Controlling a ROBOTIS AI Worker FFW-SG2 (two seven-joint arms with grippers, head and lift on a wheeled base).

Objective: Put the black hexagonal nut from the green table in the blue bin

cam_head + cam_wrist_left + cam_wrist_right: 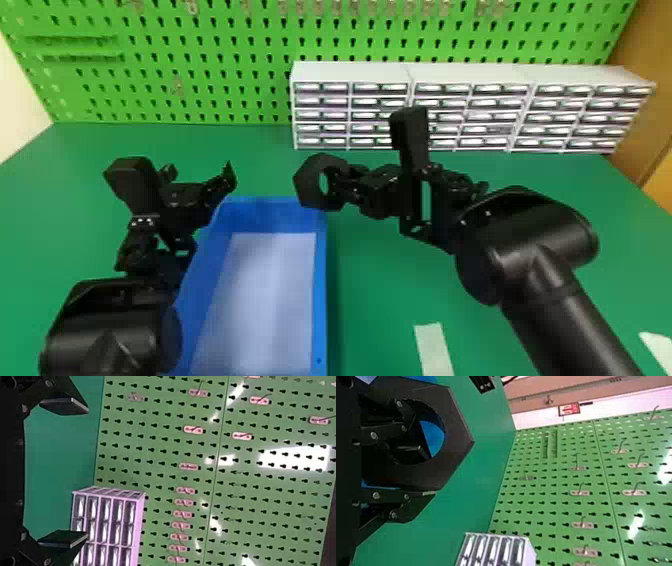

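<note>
one nut (306, 186) (and one bin (320, 285))

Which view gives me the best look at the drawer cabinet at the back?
The head view: it takes in the drawer cabinet end to end, though the right arm hides a little. The left wrist view has part of it, sideways and cropped; the right wrist view, a smaller part, also cropped.

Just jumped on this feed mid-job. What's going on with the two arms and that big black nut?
The right gripper has the black hexagonal nut, one finger through its hole and the other outside. In the head view, the nut appears at the far right corner of the blue bin, not yet placed inside. The left gripper is empty, its fingers apart, near the bin's far left corner. The drop into the bin is yet to be done.
</note>
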